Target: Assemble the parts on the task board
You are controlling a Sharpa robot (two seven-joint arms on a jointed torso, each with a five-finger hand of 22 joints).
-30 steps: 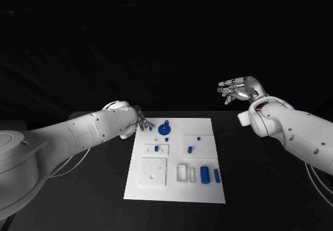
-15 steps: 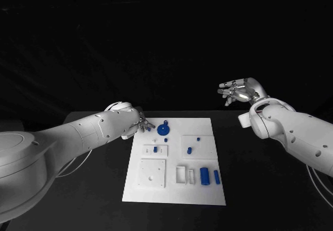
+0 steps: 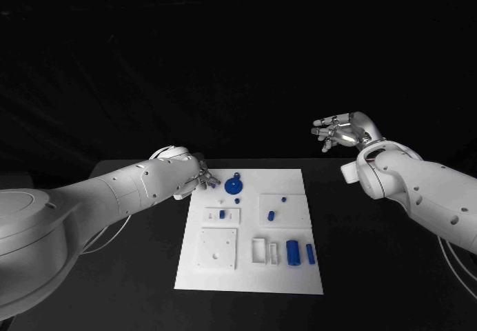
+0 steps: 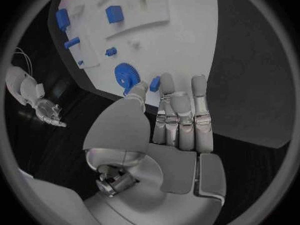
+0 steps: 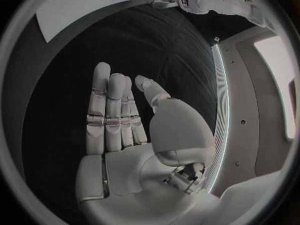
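I can read no text, label, brand or number anywhere. The task board before me bears no readable markings. Neither do its blue parts.

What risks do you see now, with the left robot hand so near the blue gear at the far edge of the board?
The left robot hand hangs open, its fingertips right beside the blue gear and a small blue peg; closing now might knock the peg aside or push the gear. Both lie near the far edge of the task board, so a nudge may send them off it. The right robot hand is raised away and cannot steady the board.
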